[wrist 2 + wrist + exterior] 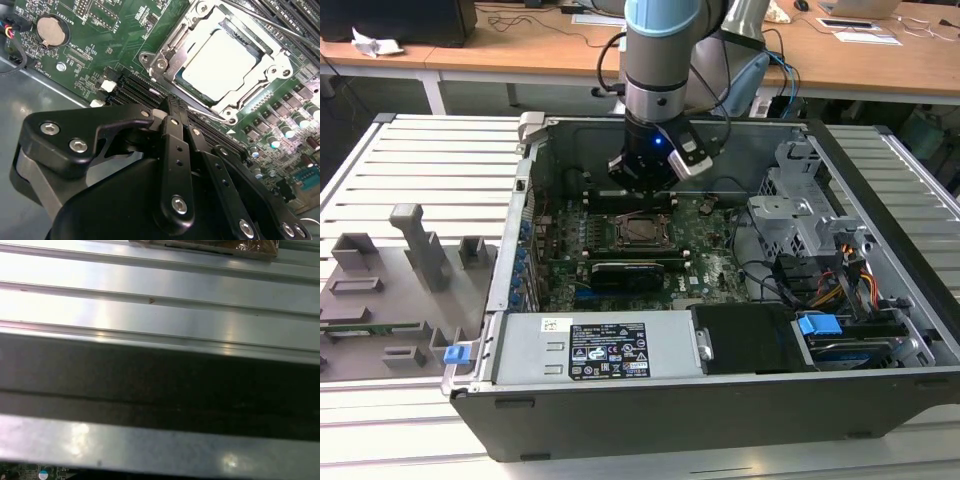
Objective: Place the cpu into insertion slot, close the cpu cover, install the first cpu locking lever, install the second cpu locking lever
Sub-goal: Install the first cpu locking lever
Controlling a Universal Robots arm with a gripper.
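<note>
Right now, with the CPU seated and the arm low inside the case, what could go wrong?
1. The gripper sits close to the memory slots beside the socket; a small drift might scrape them.
2. The cpu cover lies over the cpu, but a thin locking lever looks unlatched, so the cover might lift.

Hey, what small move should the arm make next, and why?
Probably press the shut pincer down beside the cpu cover to start latching it: the cpu is seated, the cover lies over it, and the pincer tip hovers at its near edge.
</note>
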